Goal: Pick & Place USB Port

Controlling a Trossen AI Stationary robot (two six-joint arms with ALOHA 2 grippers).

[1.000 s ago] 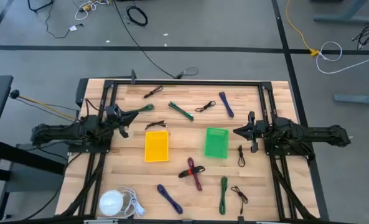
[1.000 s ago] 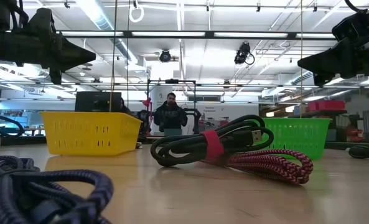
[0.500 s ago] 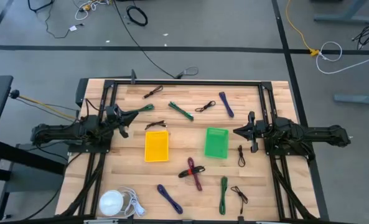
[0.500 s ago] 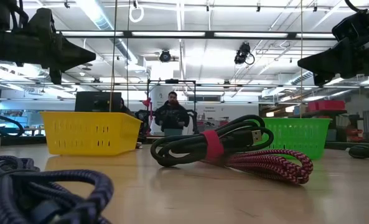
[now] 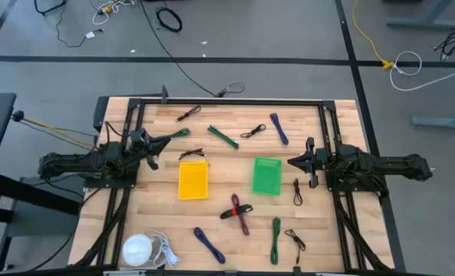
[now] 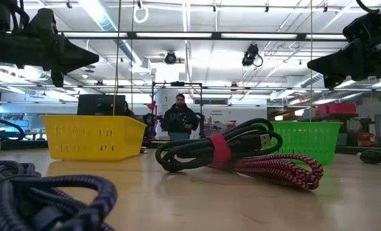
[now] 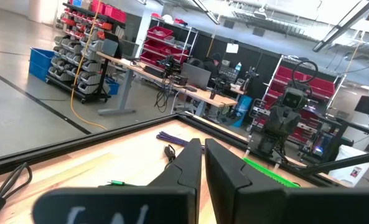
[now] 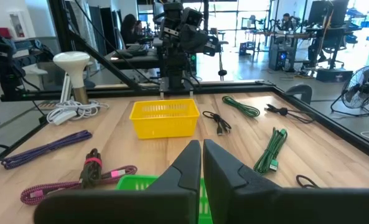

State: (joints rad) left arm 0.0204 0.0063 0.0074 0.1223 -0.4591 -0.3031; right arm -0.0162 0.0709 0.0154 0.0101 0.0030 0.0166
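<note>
Both grippers are closed and empty: left gripper (image 5: pixel 164 139) at the table's (image 5: pixel 319 230) nine o'clock, right gripper (image 5: pixel 291 162) at three. Black USB cable (image 5: pixel 296 191) lies just beside the green basket (image 5: pixel 267 175), at its four o'clock; yellow basket (image 5: pixel 193 180) sits centre-left.

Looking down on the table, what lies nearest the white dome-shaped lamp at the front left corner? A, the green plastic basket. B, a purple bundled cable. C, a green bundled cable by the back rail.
B: in the high view the purple bundled cable lies just right of the white dome-shaped lamp; the green plastic basket sits farther off, mid-table.
</note>
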